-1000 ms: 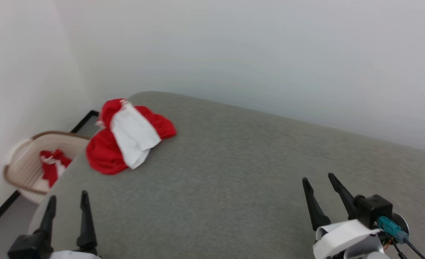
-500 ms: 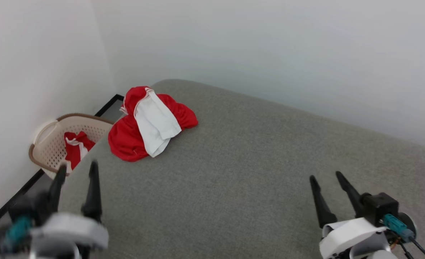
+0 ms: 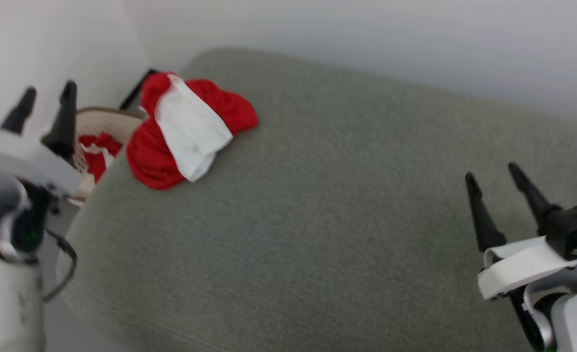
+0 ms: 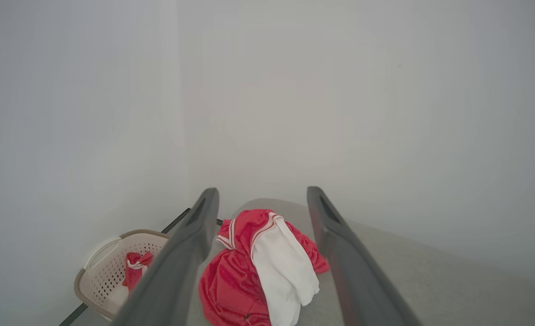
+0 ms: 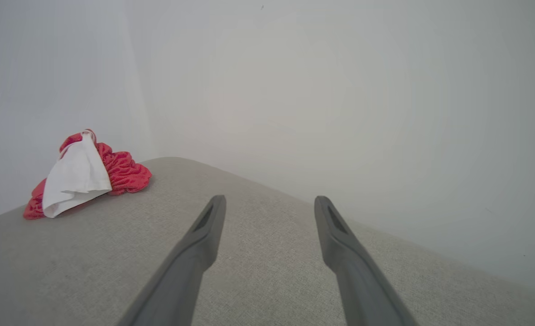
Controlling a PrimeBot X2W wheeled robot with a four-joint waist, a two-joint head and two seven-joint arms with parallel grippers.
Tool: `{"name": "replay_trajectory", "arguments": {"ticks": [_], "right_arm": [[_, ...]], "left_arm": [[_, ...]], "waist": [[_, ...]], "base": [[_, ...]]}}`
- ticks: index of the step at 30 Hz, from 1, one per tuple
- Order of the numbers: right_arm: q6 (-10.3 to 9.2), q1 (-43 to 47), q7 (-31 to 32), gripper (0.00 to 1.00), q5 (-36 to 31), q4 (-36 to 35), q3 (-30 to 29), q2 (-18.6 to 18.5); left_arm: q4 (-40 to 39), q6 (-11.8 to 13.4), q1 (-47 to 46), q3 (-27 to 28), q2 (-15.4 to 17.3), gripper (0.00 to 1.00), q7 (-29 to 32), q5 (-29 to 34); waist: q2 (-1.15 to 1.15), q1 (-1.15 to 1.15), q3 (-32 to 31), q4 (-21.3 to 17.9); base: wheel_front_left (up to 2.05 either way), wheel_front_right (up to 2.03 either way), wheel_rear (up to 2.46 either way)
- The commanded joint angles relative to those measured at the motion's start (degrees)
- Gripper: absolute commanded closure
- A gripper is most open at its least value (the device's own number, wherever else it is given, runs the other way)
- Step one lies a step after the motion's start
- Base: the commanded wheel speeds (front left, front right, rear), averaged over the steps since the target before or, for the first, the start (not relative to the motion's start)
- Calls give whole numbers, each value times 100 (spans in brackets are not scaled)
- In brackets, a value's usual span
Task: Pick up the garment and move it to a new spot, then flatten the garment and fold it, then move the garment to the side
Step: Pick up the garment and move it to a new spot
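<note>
Right now I'm seeing both sets of fingers spread wide and gripping nothing. The left gripper (image 3: 48, 90) is hanging at the left of the head view, blurred, off the rounded left edge of the grey padded surface (image 3: 327, 205), with its dark fingers showing against the wall (image 3: 366, 29) and the basket (image 4: 98, 283). In its own wrist view, the garment (image 3: 190, 127) is sitting between the two released fingers but farther on, and they are not touching it. The right gripper (image 3: 491, 171) is hovering over the right part of the grey surface, jaws apart, well away from the garment and touching no cloth.

The garment is lying bunched in a red heap at the far left corner of the surface, near its edge, with a white sleeve draped over the top and red-white striped trim showing at the upper fold. Crumpled like this, it isn't giving me any writing I can read.

The basket is standing on the floor just beside that corner, against the wall, holding a small red-and-white cloth (image 4: 133, 271). Between the garment and the right gripper, bare grey surface is stretching wide, running back to the wall.
</note>
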Motion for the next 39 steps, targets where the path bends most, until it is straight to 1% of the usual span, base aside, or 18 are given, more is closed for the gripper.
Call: {"name": "replay_trajectory", "arguments": {"ticks": [1,5,9,15,16,18,19,21,25,30,33,34,35,36,39], "right_arm": [[0,-123,66,0,-28,-131,-24,-58],[1,-236,227,0,-62,-498,-32,-171],[1,-344,380,0,-48,-827,-4,-271],[1,-428,590,0,-63,-1269,17,-392],[1,-446,628,0,-61,-1346,21,-400],[1,-457,709,0,-61,-1483,12,-423],[1,-443,748,0,-65,-1538,8,-433],[1,-414,825,0,-54,-1654,-5,-450],[1,-393,955,0,-27,-1817,10,-485],[1,-349,1066,0,-15,-1916,-6,-498],[1,-327,1091,0,-6,-1919,-20,-494],[1,-309,1099,0,3,-1909,-19,-492],[1,-292,1104,0,14,-1898,-7,-489],[1,-278,1102,0,19,-1884,3,-478],[1,-232,1043,0,56,-1800,30,-445]], "left_arm": [[151,-56,-289,-24,71,0,120,-69],[817,-93,-955,-50,205,0,584,-380],[1558,-89,-1493,-150,398,0,985,-423],[2727,86,-2121,-270,498,0,1391,-372],[2903,71,-2208,-332,540,0,1430,-321],[3322,102,-2399,-325,501,0,1550,-408],[3487,125,-2466,-394,497,0,1605,-344],[3814,180,-2599,-512,531,0,1687,-231],[4421,194,-2798,-699,512,0,1731,-87],[5102,121,-2908,-837,380,0,1656,-56],[5294,95,-2951,-873,334,0,1556,-34],[5380,79,-2977,-876,311,2,1511,-47],[5462,66,-2999,-868,303,54,1428,-69],[5531,67,-3031,-869,335,100,1352,-62],[5651,28,-3153,-889,489,100,1096,-12]], "waist": [[0,0,1188,-660],[0,0,1667,-817],[0,0,2057,-952],[0,0,2442,-1108],[0,0,2492,-1132],[0,0,2576,-1166],[0,0,2606,-1174],[0,0,2662,-1186],[0,0,2747,-1206],[0,0,2753,-1199],[0,0,2713,-1177],[0,0,2682,-1164],[0,0,2643,-1150],[0,0,2597,-1133],[0,0,2418,-1080]], "base": [[0,0,0],[0,0,0],[0,0,0],[0,0,0],[0,0,0],[0,0,0],[0,0,0],[0,0,0],[0,0,0],[0,0,0],[0,0,0],[0,0,0],[0,0,0],[0,0,0],[0,0,0]]}}
